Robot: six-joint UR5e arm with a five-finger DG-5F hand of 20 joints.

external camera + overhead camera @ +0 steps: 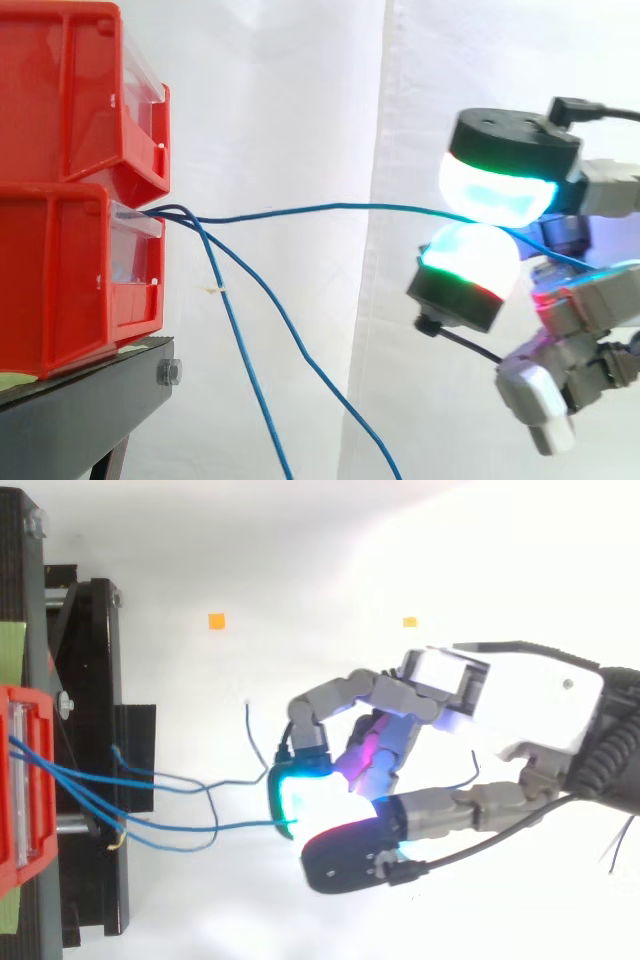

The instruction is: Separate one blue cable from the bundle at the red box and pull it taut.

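Against a white curtain [300, 90], on a black stand [80, 410] at the left: two red bins [60, 110], stacked. From the front of the lower bin [60, 290], a bundle [185, 215] of thin blue cables. Closed on one blue cable [330, 208]: the hand [530, 705], pinching it between two glowing pads [495, 190], one above and one below, well out from the bins. Runs nearly level from the bin mouth to the pinch, with only a faint bow, so judged separated and close to taut. Hanging apart from it, the loose cables [250, 370], drooping steeply past the stand's edge; from above, looping slack near the stand.

Likely to handle as light, limp and smooth-skinned: no weight to fight, but easy to let slide through broad rounded pads. Best held as here, across the pad centres, away from the bundle so no neighbour comes along. Calls for a gentle, straight draw away from the bin. Risks slipping out of the pinch, or tugging the anchored end too hard.
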